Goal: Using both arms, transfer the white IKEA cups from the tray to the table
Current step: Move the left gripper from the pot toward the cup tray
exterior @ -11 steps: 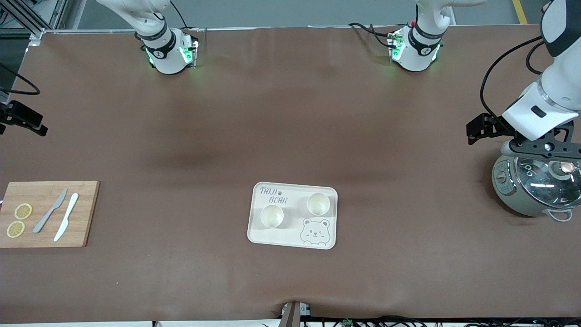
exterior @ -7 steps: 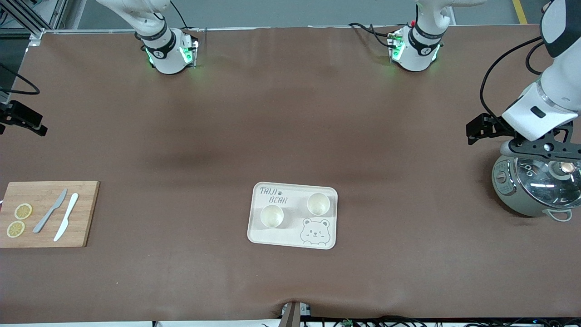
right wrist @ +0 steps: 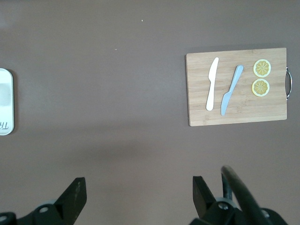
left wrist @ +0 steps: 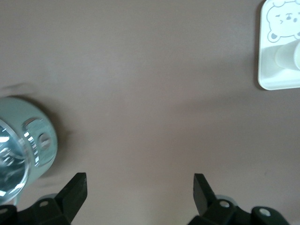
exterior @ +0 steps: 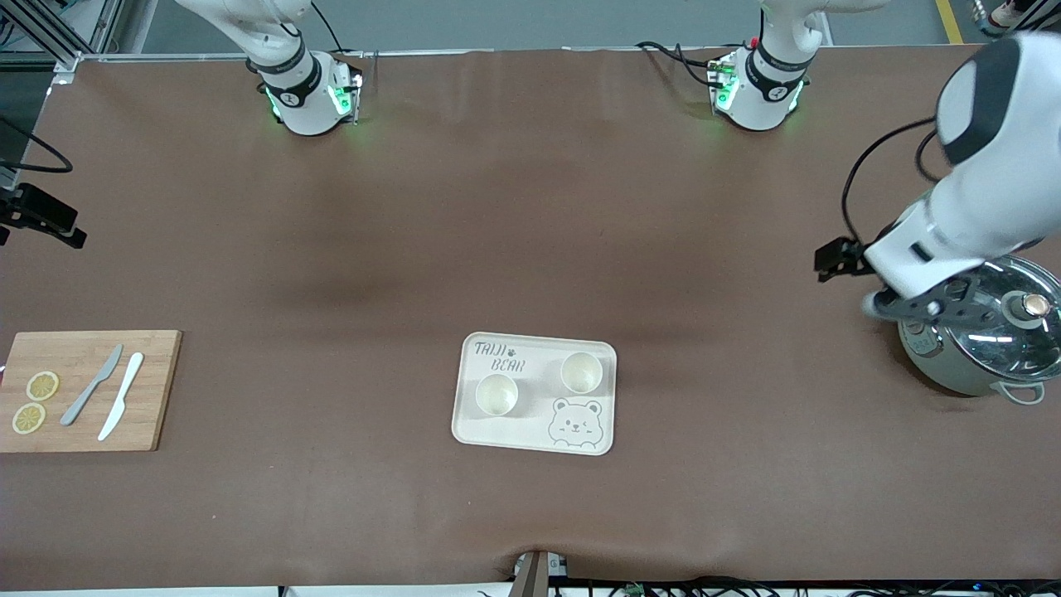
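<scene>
Front view, read from the right arm's end of the table toward the left arm's. A wooden cutting board (exterior: 87, 390) carries two lemon slices (exterior: 35, 401), a grey knife (exterior: 91, 385) and a white knife (exterior: 121, 395); none of these concern me.

The right gripper (right wrist: 136, 199) shows at the edge of the front view and in its wrist view: I see its jaws spread wide and empty, high over bare table (exterior: 331, 464), with the board below it. This arm waits.

Mid-table lies the tray (exterior: 472, 431), flat, with a bear face (exterior: 575, 421) printed on the corner toward the left arm and nearest the front camera. Both white IKEA cups stand upright on it, mouths up and apart from each other. The first cup (exterior: 496, 394) sits nearer the front camera, toward the right arm's end. The second cup (exterior: 581, 372) sits toward the left arm's end, just above the bear face.

I judge the cups light, rigid and smooth-walled, likely to slip in a loose pinch and to chip if dropped. Having no handles, each is best taken across the rim from above, one finger inside and one outside, or across the body.

The left gripper (left wrist: 139, 192) hangs open and empty over the table beside a lidded grey-green cooker (exterior: 978, 340), well apart from the tray.
</scene>
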`<state>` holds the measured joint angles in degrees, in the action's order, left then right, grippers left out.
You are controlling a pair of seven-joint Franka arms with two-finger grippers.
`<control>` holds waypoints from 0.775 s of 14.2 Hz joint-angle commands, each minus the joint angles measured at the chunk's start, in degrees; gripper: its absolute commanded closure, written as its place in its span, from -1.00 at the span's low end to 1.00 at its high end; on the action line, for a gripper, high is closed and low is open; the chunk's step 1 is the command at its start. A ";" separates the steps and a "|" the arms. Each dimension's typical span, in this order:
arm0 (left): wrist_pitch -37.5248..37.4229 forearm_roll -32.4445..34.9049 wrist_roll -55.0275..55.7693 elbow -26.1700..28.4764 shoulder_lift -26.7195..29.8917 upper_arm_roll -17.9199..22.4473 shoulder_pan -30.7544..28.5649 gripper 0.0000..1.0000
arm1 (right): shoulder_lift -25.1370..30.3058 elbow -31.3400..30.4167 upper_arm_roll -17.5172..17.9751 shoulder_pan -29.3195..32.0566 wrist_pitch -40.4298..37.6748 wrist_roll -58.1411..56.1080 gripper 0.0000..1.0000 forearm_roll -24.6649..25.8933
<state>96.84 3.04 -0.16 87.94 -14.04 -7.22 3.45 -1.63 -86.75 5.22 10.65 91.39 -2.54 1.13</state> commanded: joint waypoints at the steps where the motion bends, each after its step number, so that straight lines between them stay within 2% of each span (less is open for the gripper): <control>1: 6.58 -0.67 -0.10 4.68 -0.72 -0.25 0.33 -1.00 | 0.05 0.62 0.40 0.77 -0.78 -0.45 -1.00 -0.78; 5: 18.97 -0.93 1.20 11.89 -2.82 -0.34 1.82 -1.00 | -0.04 0.62 0.40 0.77 -0.95 -0.45 -1.00 -0.78; 9: 22.59 -0.76 5.77 11.46 -6.43 -0.34 4.54 -1.00 | -0.04 1.32 0.40 0.69 -0.86 -0.54 -1.00 -0.52; 11: 23.31 -0.41 10.86 8.32 -9.41 -0.25 7.35 -1.00 | -0.04 1.32 0.40 0.60 -0.95 -0.63 -1.00 0.01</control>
<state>119.54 2.97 6.78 99.14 -21.16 -7.62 8.63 -1.63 -86.48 5.22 10.66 91.24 -2.54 1.15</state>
